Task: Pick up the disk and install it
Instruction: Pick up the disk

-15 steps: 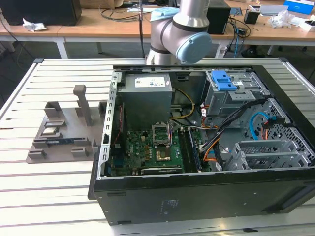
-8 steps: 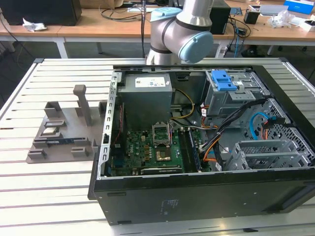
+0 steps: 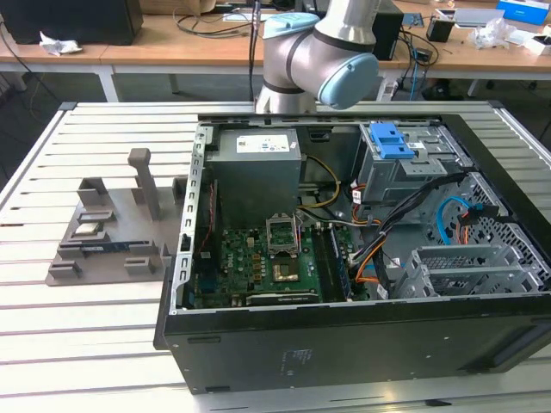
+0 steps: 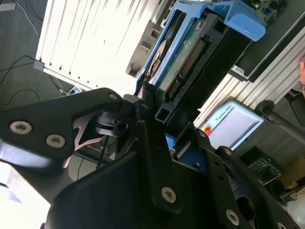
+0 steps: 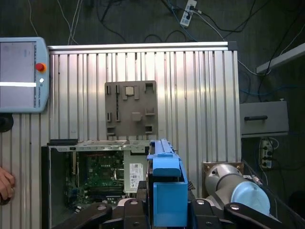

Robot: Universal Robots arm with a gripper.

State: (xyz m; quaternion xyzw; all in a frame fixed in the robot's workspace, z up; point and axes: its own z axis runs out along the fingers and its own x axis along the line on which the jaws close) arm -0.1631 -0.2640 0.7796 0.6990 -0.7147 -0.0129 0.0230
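Observation:
My gripper is shut on the disk, a silver drive seen edge-on in its blue plastic carrier. In the first wrist view the disk hangs high above the table, over the edge of the open computer case, with the gripper clamped on its near end. In the exterior view the case lies open on the slatted table, and the arm's elbow stands behind it.
Inside the case are a grey power supply, a motherboard, a drive cage with a blue latch and a grey bay. A grey fixture lies beside the case. A teach pendant and a hand are at the table's edge.

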